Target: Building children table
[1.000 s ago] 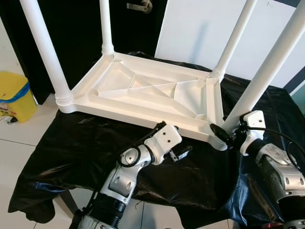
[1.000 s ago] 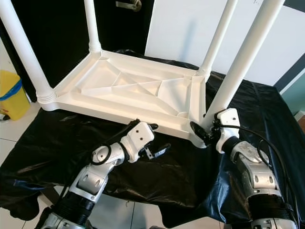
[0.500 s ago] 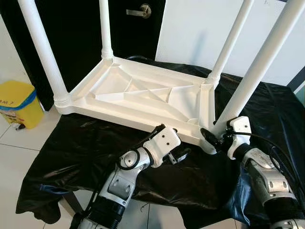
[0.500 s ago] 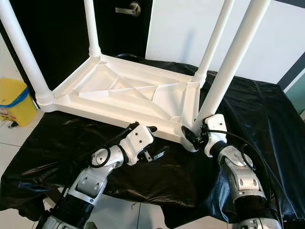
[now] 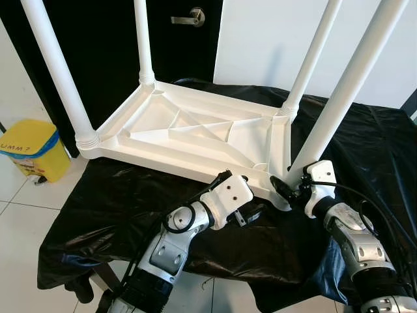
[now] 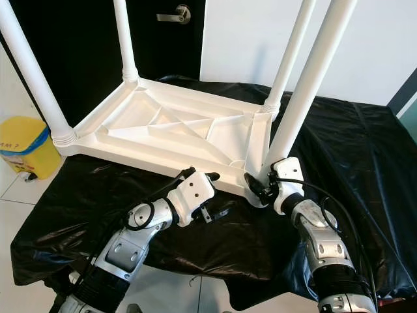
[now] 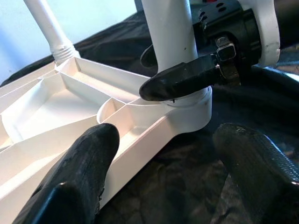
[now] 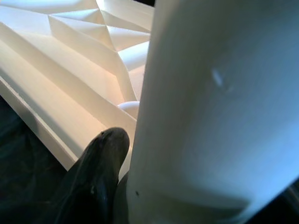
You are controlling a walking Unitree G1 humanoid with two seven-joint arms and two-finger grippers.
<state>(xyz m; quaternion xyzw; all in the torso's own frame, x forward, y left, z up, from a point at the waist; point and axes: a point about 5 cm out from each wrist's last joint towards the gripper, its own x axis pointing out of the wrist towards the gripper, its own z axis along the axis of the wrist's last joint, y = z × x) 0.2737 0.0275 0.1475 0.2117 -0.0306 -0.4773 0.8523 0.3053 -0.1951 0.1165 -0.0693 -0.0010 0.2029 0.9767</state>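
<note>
Bin (image 5: 30, 147) label reads "UMM ?"; right gripper (image 5: 288, 187) clasps table leg (image 5: 342, 91)

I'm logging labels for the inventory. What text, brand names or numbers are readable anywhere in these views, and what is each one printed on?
"UMM ?" is roughly what the dark letters on the yellow bin look like; they are cut off and too blurred to be sure of.
The upturned white table, its legs, the black sheet and both arms carry no readable text.

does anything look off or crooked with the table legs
Nothing stands out. The white table lies upside down on the black sheet, all four legs seated upright in their corners. The right gripper clasps the near right leg at its base.
</note>
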